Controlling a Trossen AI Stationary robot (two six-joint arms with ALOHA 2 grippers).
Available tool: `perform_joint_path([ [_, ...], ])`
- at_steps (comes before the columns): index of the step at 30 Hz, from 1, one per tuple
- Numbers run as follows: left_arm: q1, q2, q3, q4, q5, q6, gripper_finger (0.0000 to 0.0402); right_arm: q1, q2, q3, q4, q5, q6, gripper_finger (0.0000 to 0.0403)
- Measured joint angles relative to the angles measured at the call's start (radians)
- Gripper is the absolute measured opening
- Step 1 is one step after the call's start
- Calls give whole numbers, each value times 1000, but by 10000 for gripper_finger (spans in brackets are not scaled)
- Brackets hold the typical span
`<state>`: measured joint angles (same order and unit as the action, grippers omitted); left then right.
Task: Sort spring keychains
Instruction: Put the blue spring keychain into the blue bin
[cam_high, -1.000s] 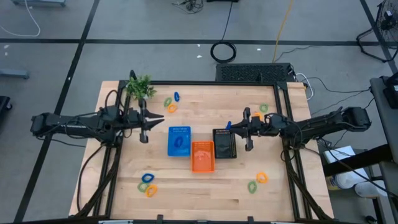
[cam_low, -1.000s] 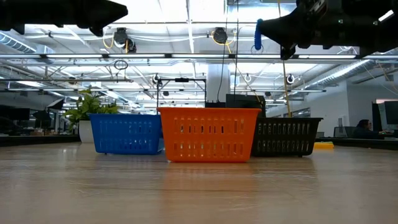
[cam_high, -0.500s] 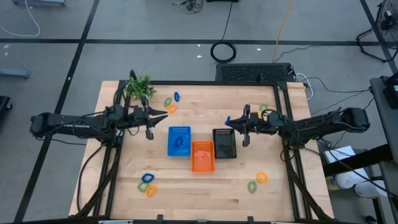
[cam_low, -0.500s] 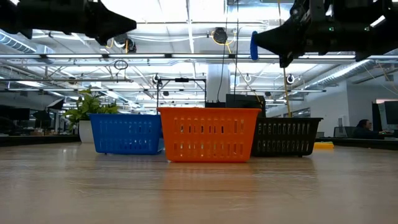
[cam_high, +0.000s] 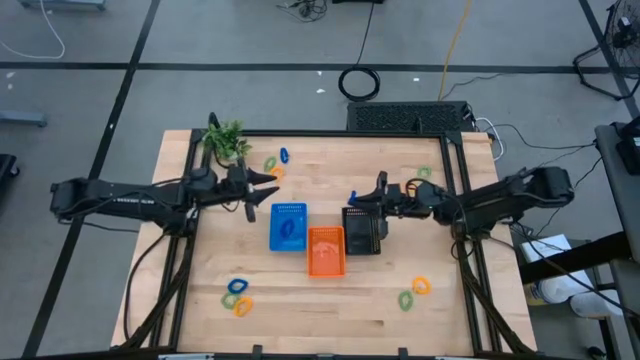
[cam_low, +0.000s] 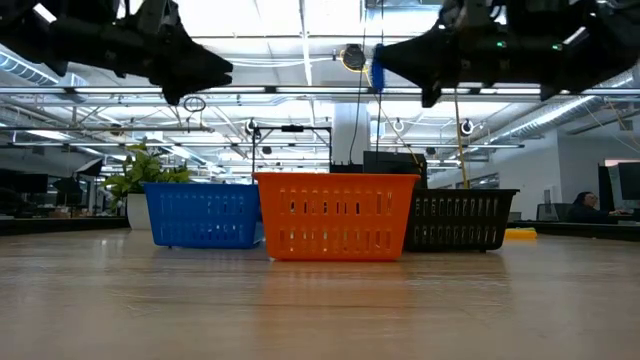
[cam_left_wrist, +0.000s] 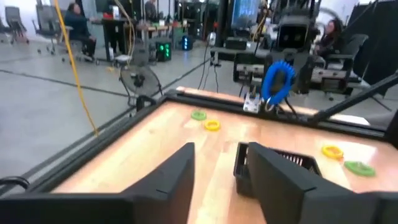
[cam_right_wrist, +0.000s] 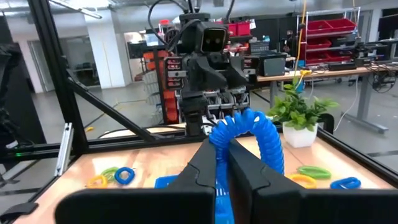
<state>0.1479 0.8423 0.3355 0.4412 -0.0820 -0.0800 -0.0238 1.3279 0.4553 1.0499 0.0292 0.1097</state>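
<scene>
My right gripper (cam_high: 354, 200) hangs high above the far left corner of the black basket (cam_high: 361, 231), shut on a blue spring keychain (cam_right_wrist: 252, 127). That keychain also shows in the left wrist view (cam_left_wrist: 277, 81) and in the low view (cam_low: 377, 68). My left gripper (cam_high: 271, 184) is open in the air just beyond the blue basket (cam_high: 288, 226), which holds one blue keychain (cam_high: 288, 229). The orange basket (cam_high: 325, 250) stands between the two. Other keychains lie on the table: far left (cam_high: 275, 164), far right (cam_high: 424, 173), near left (cam_high: 238, 296), near right (cam_high: 414, 292). My right gripper pinches one side of the blue keychain's coiled loop (cam_right_wrist: 218, 138) between its two fingers, coming level from the table's right. The rest of the loop arches up and over beyond the fingertips. The keychain is lifted clear, well above the baskets.
A leafy plant sprig (cam_high: 226, 139) stands at the table's far left corner. The three baskets sit close together mid-table. Bare wood lies along the near edge between the two near groups of keychains. People sit at desks in the room beyond.
My right gripper has carried the blue keychain toward the table's left, from over the far right part of the black basket to over its far left corner. My left gripper has moved a little toward the right and the far edge.
</scene>
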Motion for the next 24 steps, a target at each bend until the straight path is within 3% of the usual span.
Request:
perform_joint_path([
  [6, -32, 92, 0, 57, 72, 15, 207, 0, 133, 108, -2, -5, 2, 4],
  [14, -80, 210, 0, 204, 84, 32, 212, 0, 252, 233, 1, -28, 1, 4],
  [24, -117, 320, 0, 352, 83, 46, 212, 2, 280, 313, -1, -86, -22, 4],
])
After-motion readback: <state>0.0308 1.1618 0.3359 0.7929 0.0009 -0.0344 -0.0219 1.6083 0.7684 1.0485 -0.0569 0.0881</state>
